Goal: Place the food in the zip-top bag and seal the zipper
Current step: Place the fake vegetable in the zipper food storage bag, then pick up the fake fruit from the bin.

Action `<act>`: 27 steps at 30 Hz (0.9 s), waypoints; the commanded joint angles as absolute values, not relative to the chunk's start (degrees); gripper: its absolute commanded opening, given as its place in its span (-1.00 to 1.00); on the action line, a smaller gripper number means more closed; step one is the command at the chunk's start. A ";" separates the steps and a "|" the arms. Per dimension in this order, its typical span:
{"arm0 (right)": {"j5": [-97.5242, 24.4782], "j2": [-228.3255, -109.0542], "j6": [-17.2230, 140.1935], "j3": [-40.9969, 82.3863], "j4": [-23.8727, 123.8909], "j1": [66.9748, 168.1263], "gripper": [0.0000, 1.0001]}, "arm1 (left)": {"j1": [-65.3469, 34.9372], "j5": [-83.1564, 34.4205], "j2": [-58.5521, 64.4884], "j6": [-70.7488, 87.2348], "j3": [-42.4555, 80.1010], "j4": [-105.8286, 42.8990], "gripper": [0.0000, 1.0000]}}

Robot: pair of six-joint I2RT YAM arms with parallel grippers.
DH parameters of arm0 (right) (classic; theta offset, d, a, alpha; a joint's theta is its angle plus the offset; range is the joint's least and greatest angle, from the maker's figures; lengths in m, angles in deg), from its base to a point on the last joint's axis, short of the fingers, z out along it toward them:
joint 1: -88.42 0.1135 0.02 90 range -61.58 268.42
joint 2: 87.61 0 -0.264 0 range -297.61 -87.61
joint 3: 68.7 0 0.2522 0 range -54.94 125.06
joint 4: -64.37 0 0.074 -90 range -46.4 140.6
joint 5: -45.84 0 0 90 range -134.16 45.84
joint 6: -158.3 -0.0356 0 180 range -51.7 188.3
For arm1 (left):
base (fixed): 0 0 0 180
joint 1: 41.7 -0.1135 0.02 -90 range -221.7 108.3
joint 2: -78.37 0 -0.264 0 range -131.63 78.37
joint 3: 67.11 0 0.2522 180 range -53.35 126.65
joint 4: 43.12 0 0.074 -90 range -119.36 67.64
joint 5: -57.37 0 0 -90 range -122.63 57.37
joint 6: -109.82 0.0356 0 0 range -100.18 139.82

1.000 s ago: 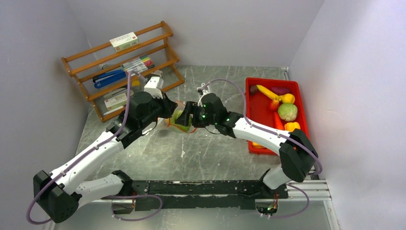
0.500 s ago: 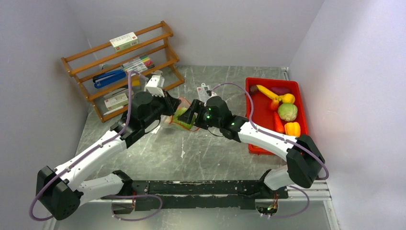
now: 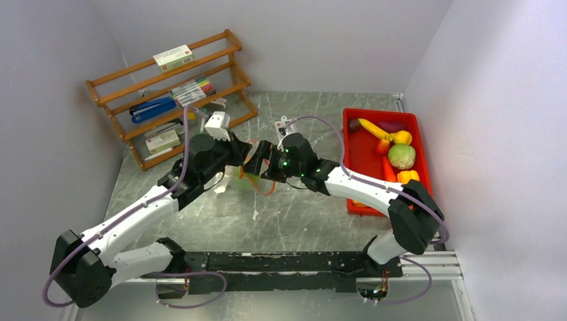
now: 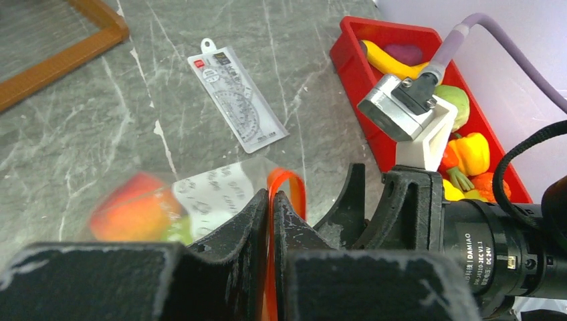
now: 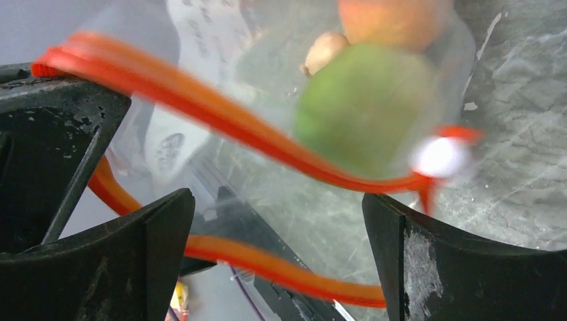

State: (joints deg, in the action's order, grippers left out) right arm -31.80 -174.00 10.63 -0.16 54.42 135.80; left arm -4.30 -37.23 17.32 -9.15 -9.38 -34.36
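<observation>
The zip-top bag [image 3: 249,168] hangs between both grippers at mid table. It holds a green ball [image 5: 364,107] and a peach ball [image 4: 134,214]. My left gripper [image 4: 271,198] is shut on the zipper [image 4: 284,184], the bag's red-orange rim. My right gripper [image 5: 275,200] is open wide, with the loose rim strip [image 5: 267,261] running between its fingers untouched. A white slider [image 5: 438,157] sits at the rim's end. More food lies in the red tray [image 3: 353,157]: banana [image 3: 371,127], green ball [image 3: 401,156], yellow pepper [image 3: 408,177] and chili [image 3: 388,167].
A wooden rack [image 3: 167,93] with pens and boxes stands at the back left. A flat white printed packet [image 4: 237,100] lies on the table behind the bag. Walls close in on the left, back and right.
The left gripper has carried the bag slightly right and nearer. The right gripper rose and came back down. The orange rim now hangs in a loop below the right gripper.
</observation>
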 commanded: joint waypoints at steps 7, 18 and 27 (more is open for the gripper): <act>-32.68 -170.64 20.22 3.61 51.40 135.98 0.83 | -4.09 -43.52 22.11 -8.03 -11.33 -31.92 -0.86; -46.75 -163.59 28.25 6.30 38.70 135.38 0.72 | -4.18 -42.00 21.49 -8.41 -11.00 -29.85 -0.86; -60.27 -164.39 39.73 14.31 31.85 129.46 0.87 | -4.18 -42.50 21.80 -5.06 -7.43 -22.83 -0.86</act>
